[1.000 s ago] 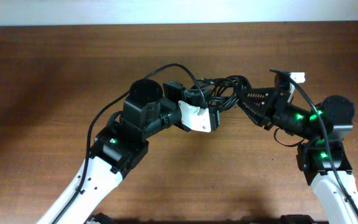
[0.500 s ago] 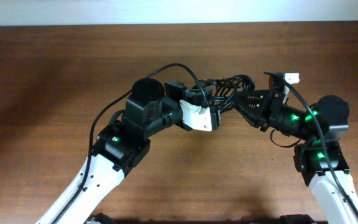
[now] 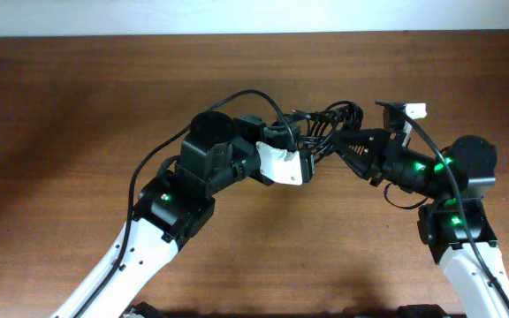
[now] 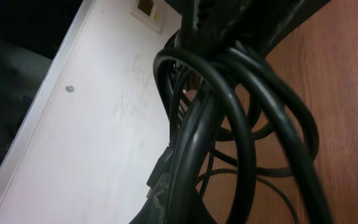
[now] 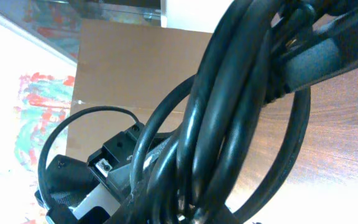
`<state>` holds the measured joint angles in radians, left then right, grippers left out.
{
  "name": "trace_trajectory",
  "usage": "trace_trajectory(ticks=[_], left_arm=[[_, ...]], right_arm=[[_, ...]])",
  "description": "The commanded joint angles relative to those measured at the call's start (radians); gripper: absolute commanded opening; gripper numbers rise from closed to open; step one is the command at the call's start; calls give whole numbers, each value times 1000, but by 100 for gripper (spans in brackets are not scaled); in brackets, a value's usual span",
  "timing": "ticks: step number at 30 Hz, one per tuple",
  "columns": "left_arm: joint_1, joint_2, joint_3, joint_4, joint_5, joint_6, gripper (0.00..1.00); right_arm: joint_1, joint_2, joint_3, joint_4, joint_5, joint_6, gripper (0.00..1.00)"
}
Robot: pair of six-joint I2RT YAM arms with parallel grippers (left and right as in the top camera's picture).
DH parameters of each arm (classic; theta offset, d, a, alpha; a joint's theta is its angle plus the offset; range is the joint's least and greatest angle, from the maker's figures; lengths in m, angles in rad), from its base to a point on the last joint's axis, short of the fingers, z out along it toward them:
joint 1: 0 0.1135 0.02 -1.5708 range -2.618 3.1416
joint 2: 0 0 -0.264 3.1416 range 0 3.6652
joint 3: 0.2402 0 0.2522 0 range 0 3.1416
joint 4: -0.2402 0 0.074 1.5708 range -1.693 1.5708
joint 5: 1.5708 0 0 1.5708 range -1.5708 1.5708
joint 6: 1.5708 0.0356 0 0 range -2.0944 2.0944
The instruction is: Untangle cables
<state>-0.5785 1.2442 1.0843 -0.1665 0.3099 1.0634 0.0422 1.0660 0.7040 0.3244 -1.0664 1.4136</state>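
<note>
The cables [image 3: 332,117] hang as one bundle of black loops above the wooden table [image 3: 78,106], held between the two arms at centre. My left gripper [image 3: 307,150] comes in from the left and is shut on the bundle's left side. In the left wrist view the cables [image 4: 229,99] fill the frame and run down into the left gripper [image 4: 176,202]. My right gripper [image 3: 341,141] reaches in from the right, its dark fingers closed around the bundle's right side. In the right wrist view the cables [image 5: 229,112] pass thickly through the right gripper [image 5: 191,208]. No plug ends show.
A thicker black wire [image 3: 237,95] arcs over the left arm's wrist. A small white part [image 3: 416,110] sticks up on the right wrist. The table's far edge meets a pale wall [image 3: 237,16]. A cardboard panel [image 5: 135,68] shows behind the cables in the right wrist view.
The right gripper has shifted slightly left into the bundle, and its jaws have narrowed around the cables. The left arm holds still with its grip unchanged.
</note>
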Motion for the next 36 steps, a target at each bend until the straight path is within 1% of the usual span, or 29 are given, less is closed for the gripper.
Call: trace_trajectory(ticks=[1, 5, 9, 12, 17, 19, 21, 23, 25, 29, 31, 33, 34, 35, 36], left_arm=[[-3, 0, 16, 16, -69, 6, 0], [-3, 0, 16, 16, -72, 0, 0], [-3, 0, 16, 16, -85, 0, 0], [-3, 0, 16, 16, -171, -7, 0], [-3, 2, 16, -3, -341, -74, 0], [0, 3, 16, -19, -381, -115, 0], [0, 4, 16, -45, -386, -140, 0], [0, 4, 16, -64, -386, -185, 0], [0, 4, 16, -79, -386, -263, 0], [0, 4, 16, -106, -386, -385, 0], [0, 4, 16, -124, -388, -466, 0], [0, 4, 16, -127, -430, -566, 0], [0, 4, 16, -127, -445, -590, 0], [0, 4, 16, -122, -483, -642, 0], [0, 4, 16, -119, -493, -660, 0]], right_arm=[[10, 3, 8, 5, -44, -27, 8], [10, 3, 8, 5, -60, -31, 4], [10, 3, 8, 5, -72, -31, 4], [10, 3, 8, 5, -80, -49, 4], [10, 3, 8, 6, -81, -49, 4], [10, 3, 8, 28, -80, -48, 4], [10, 3, 9, 69, -79, -45, 4], [10, 3, 9, 118, -75, -44, 4], [10, 3, 9, 157, -71, -44, 4], [10, 3, 9, 185, -63, -47, 4], [9, 3, 9, 202, -65, -57, 4], [9, 3, 8, 217, -74, -77, 4], [9, 3, 8, 218, -81, -91, 4], [9, 3, 8, 218, -94, -116, 4], [9, 3, 8, 218, -103, -133, 4]])
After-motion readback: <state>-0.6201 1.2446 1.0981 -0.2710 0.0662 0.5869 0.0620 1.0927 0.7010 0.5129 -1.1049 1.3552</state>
